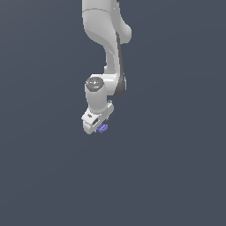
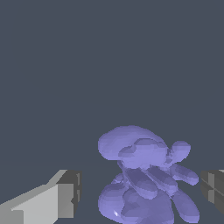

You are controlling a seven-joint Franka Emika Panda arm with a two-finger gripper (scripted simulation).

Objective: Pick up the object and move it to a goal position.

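**Object between the pincer's fingers, grip unconfirmed**

From my remote seat I judged the object (image 2: 146, 181) first: a small periwinkle-purple cluster of knobbly, finger-like bumps, smaller than the pincer (image 1: 98, 126) itself. It looked light to me, and rigid rather than soft, though a render gave me no proof of either. The rounded lobes seemed likely to be slippery under flat pads and prone to twisting if caught on one protruding bump. My guess was that the safest hold lay across the thick central mass, where the lobes bunch together, not on the thin outlying knobs.

In the wrist view the pincer's fingers (image 2: 65, 199) stood apart, one on either side of the cluster, with a visible gap between each pad and the nearest purple lobe. So the jaws were spread wider than the object, and I could not see either pad touching it. Whether the object was carried or merely straddled I could not tell from these pictures.

In the exterior view the object showed as a small purple patch just at the pincer's tip, partly hidden by the white fingers. Beyond it I saw only the white arm (image 1: 108, 39) rising behind and a uniform dark grey ground; no goal marker was visible anywhere.
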